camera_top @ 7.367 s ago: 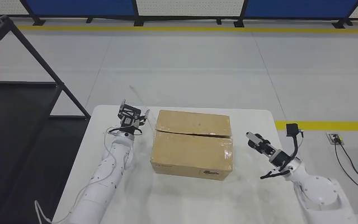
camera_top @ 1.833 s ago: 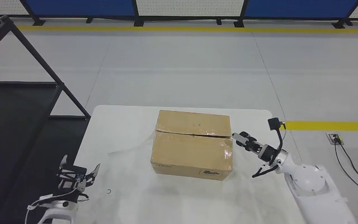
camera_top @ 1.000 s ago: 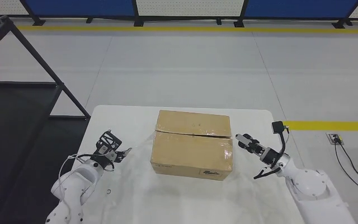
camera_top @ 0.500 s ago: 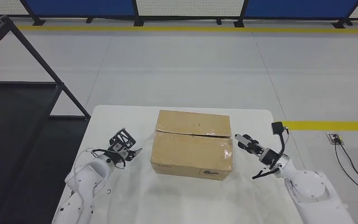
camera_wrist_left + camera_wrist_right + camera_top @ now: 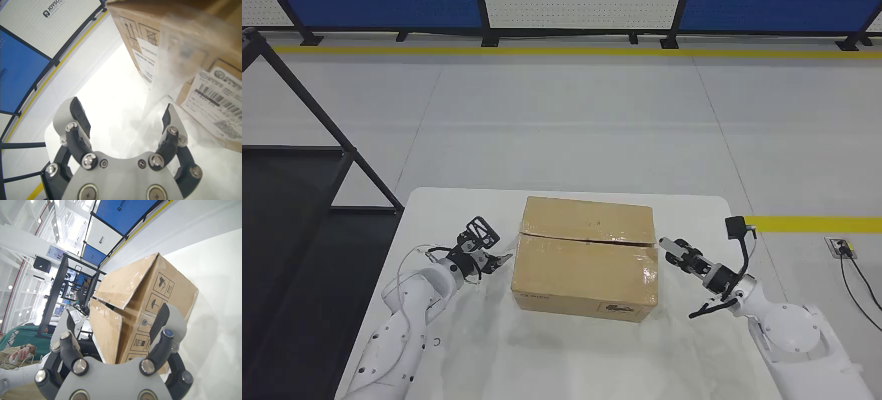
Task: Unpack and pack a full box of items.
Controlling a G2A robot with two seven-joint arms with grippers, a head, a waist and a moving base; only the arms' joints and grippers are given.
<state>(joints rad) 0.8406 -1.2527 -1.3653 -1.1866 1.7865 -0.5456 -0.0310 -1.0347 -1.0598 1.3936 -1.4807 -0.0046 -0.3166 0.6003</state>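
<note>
A brown cardboard box [image 5: 587, 260] stands mid-table, its two top flaps down with the seam slightly ajar [image 5: 121, 306]. My left gripper [image 5: 488, 250] sits just off the box's left side, open, with nothing between its fingers [image 5: 122, 111]. A loose strip of clear tape [image 5: 162, 81] hangs from that labelled side of the box [image 5: 140, 49] down towards the table in front of the left gripper. My right gripper [image 5: 674, 250] is close to the box's right end, open and empty [image 5: 115, 321], its fingers level with the printed end face [image 5: 160, 291].
The white table [image 5: 572, 360] has free room in front of the box and at both ends. A small dark ring [image 5: 434, 343] lies near the left front. A black metal frame [image 5: 302, 150] stands off the table's left side.
The left arm swung from the table's near left corner up to the box's left side, its gripper staying open. The right gripper edged slightly closer to the box's right end.
</note>
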